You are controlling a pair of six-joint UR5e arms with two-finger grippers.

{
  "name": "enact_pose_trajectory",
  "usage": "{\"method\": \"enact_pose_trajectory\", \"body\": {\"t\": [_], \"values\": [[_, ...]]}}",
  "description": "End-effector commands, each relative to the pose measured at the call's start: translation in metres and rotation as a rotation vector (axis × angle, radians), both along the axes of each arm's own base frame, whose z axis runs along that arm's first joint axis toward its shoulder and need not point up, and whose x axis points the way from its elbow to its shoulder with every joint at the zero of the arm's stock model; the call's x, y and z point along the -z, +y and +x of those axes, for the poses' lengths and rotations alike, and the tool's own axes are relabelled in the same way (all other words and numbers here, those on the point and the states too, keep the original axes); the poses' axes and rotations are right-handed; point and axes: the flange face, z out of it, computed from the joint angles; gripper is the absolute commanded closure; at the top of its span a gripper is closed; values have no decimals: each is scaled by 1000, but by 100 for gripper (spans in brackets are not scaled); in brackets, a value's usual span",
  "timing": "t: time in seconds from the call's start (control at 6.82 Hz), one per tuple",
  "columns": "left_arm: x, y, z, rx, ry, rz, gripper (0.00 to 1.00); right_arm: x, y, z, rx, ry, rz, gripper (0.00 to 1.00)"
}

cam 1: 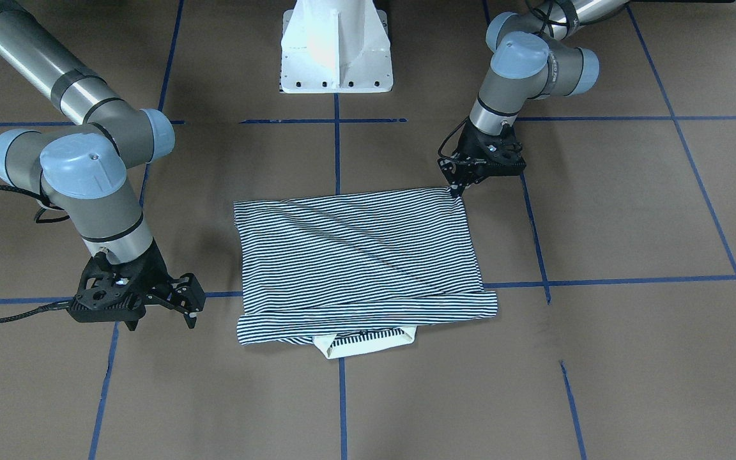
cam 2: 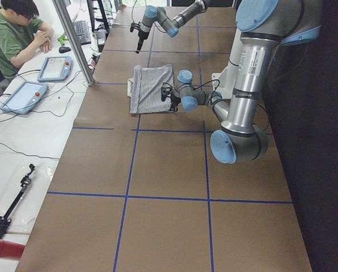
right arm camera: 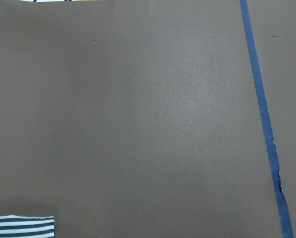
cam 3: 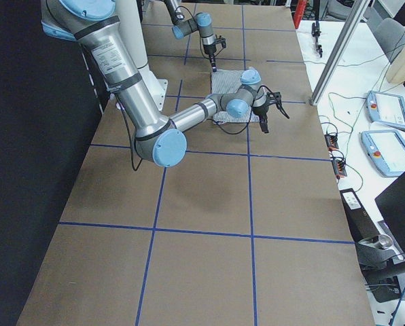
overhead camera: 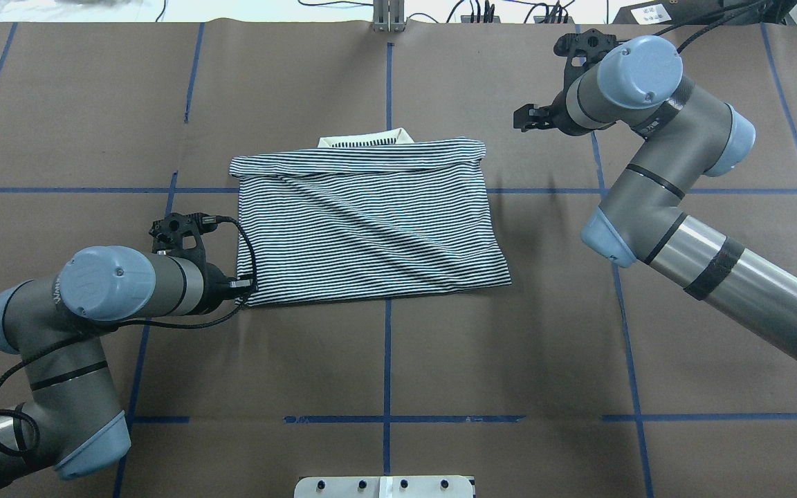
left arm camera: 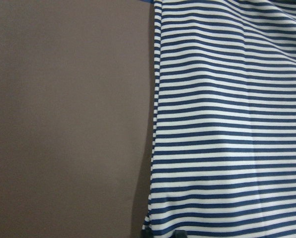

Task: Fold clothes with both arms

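Left black two-finger gripper (cam 1: 456, 187): fingers pinched on the near-left corner of the folded navy-and-white striped polo shirt (overhead camera: 371, 221). The shirt lies flat mid-way across the brown paper-covered table (overhead camera: 398, 360), cream collar (overhead camera: 364, 140) at its far edge. Right black two-finger gripper (cam 1: 160, 324): fingers spread, near the far-right corner, clear of the cloth.

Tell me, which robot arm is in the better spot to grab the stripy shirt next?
Probably the left. Its claw sits right at a corner of the shirt, on the robot's side. The right claw hangs open over the brown table, apart from the shirt.
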Motion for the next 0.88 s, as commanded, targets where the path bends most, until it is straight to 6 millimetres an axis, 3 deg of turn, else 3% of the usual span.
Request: {"method": "enact_pose_trajectory", "body": {"t": [0.0, 0.15, 0.29, 0.73], "values": [[10, 3, -8, -2, 15, 16, 100, -1, 0, -1, -3, 0, -4, 0], [13, -1, -16, -35, -5, 85, 100, 0, 0, -1, -6, -1, -3, 0], [5, -22, -30, -18, -34, 113, 100, 0, 0, -1, -6, -1, -3, 0], [-45, -96, -69, 35, -204, 223, 100, 0, 0, -2, -5, 1, -4, 0]]}}
